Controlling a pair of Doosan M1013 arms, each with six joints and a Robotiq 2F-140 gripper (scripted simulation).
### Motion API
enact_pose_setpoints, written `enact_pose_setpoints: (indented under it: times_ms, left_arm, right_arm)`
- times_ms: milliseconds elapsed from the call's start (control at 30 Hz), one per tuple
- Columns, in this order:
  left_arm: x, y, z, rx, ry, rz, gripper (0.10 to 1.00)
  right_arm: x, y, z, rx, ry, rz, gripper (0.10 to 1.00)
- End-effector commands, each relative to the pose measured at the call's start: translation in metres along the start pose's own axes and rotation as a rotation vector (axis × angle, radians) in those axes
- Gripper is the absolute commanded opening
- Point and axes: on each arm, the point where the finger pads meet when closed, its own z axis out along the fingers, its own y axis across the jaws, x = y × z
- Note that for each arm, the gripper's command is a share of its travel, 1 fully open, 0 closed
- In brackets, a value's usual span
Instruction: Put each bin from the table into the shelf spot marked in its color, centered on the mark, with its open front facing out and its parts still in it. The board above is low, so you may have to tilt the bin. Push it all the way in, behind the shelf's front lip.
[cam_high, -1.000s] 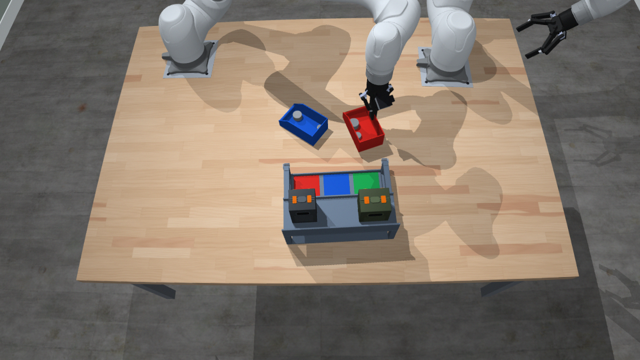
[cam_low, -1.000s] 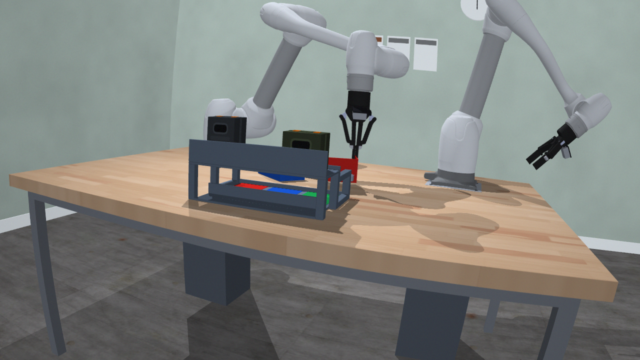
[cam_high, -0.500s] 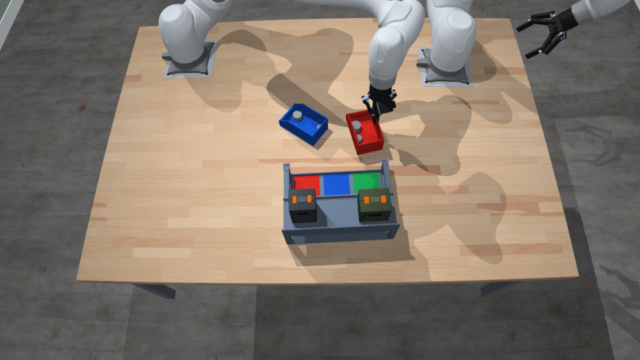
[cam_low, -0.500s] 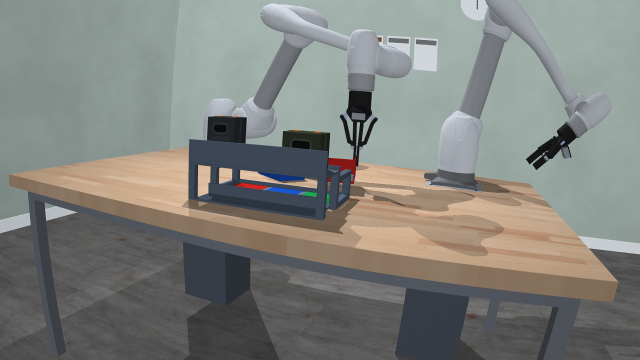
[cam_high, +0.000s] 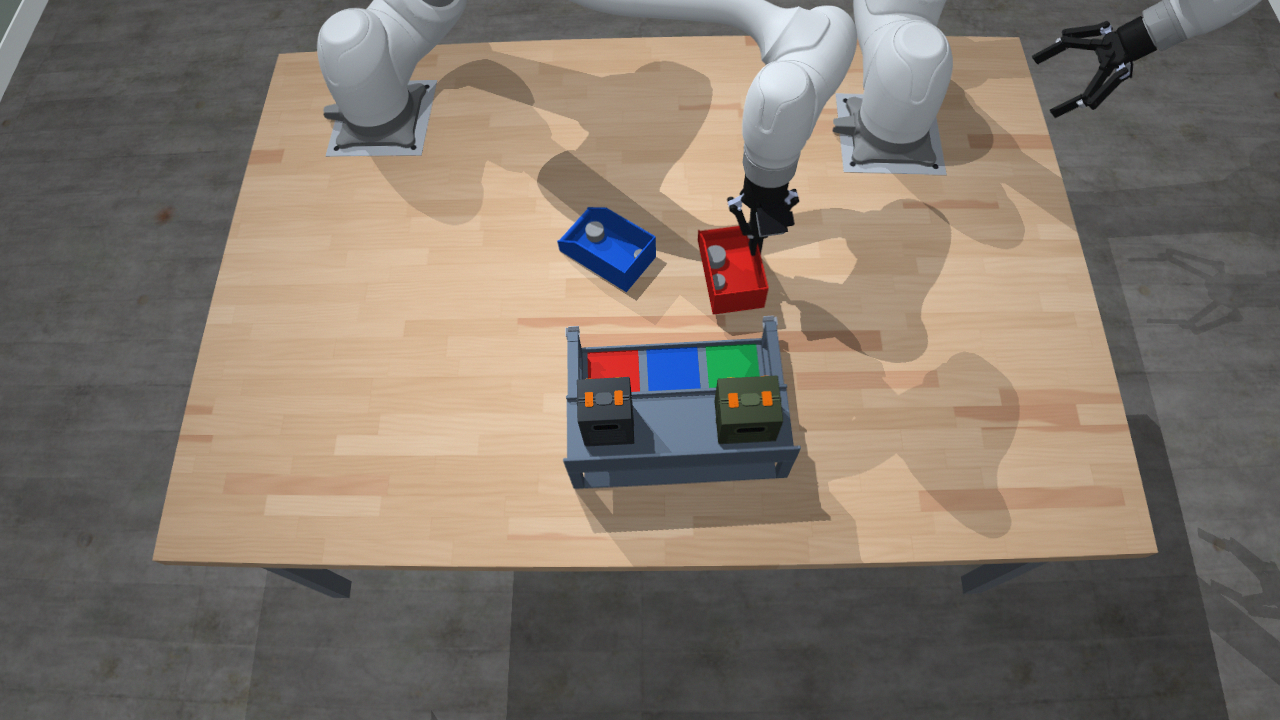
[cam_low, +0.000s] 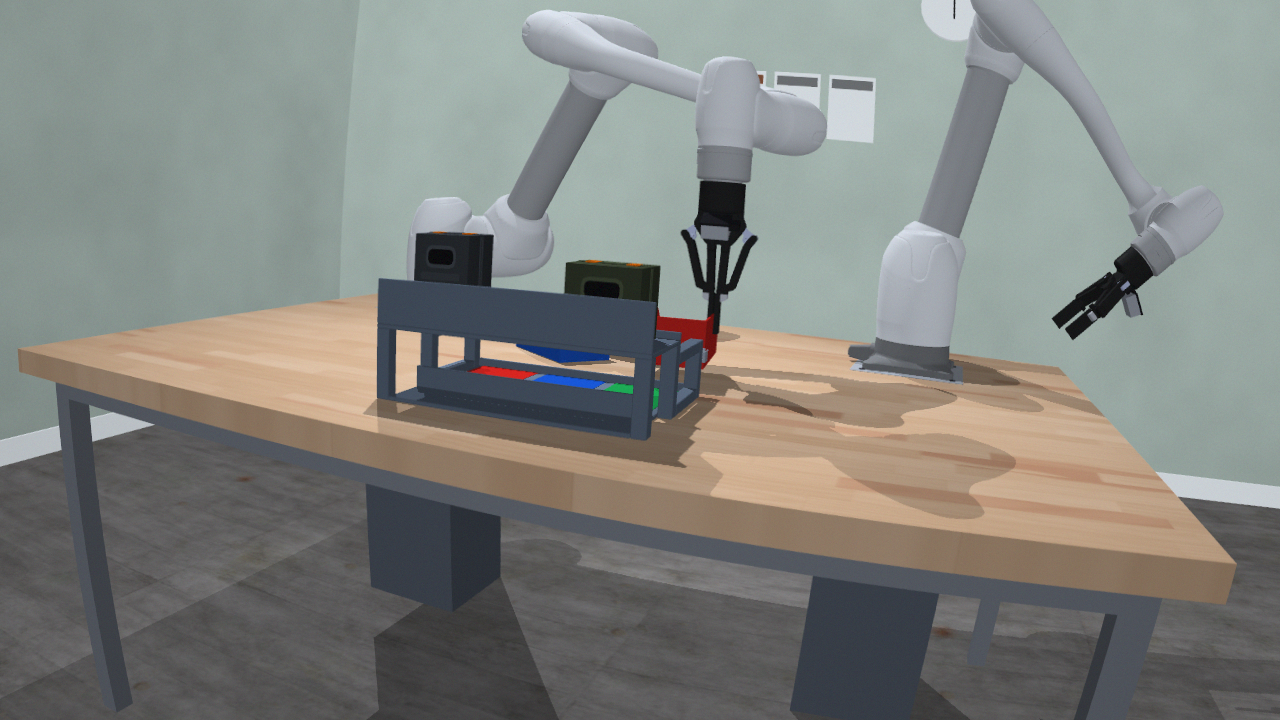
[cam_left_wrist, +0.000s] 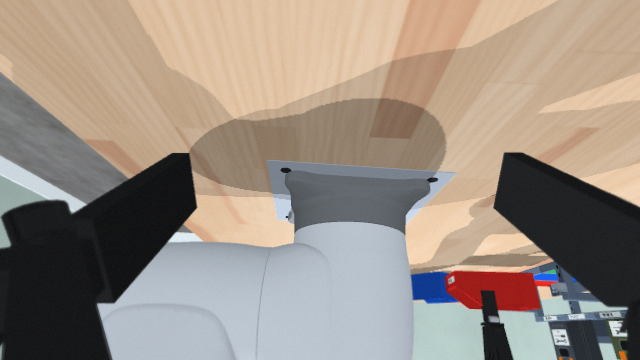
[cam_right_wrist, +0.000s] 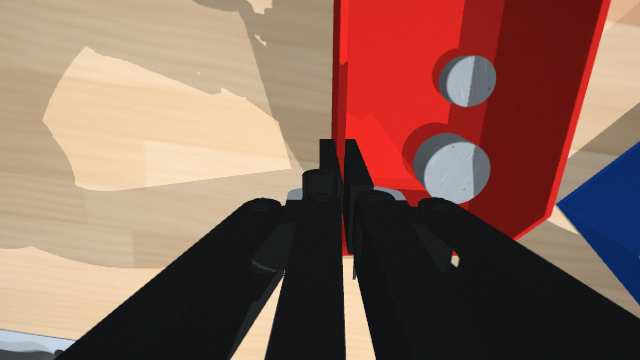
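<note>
My right gripper (cam_high: 757, 251) (cam_low: 715, 329) (cam_right_wrist: 336, 163) is shut on a side wall of the red bin (cam_high: 744, 274) (cam_low: 687, 327) (cam_left_wrist: 510, 290) (cam_right_wrist: 395, 45). The bin looks slightly raised above the table, and two grey round parts lie in it. The blue bin (cam_high: 617, 253) (cam_low: 568, 354) (cam_left_wrist: 432, 287) (cam_right_wrist: 610, 205) stands on the table with grey parts inside, turned at an angle to the shelf. My left gripper (cam_high: 1044, 85) (cam_low: 1066, 327) (cam_left_wrist: 344, 181) is open and empty, off beyond the table edge. The shelf shows a red mark (cam_high: 614, 368), a blue mark (cam_high: 673, 368) and a green mark (cam_high: 729, 363).
The grey shelf (cam_high: 675, 429) (cam_low: 510, 308) has a low upper board over the marks. A black case (cam_high: 605, 424) (cam_low: 453, 259) and a green case (cam_high: 750, 419) (cam_low: 612, 279) stand on that board. The shelf's uprights and lips border the marks. Both arm bases stand at the table's far edge.
</note>
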Motion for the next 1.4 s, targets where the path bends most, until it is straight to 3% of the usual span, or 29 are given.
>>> enact_pose_setpoints:
  times_ms: [0, 1367]
  left_arm:
    - [0.000, 0.000, 0.000, 0.000, 0.001, 0.000, 1.000]
    - [0.000, 0.000, 0.000, 0.000, 0.001, 0.000, 1.000]
  right_arm:
    - [0.004, -0.001, -0.001, 0.001, 0.001, 0.019, 0.099]
    - [0.017, -0.005, -0.002, 0.002, 0.001, 0.094, 0.099]
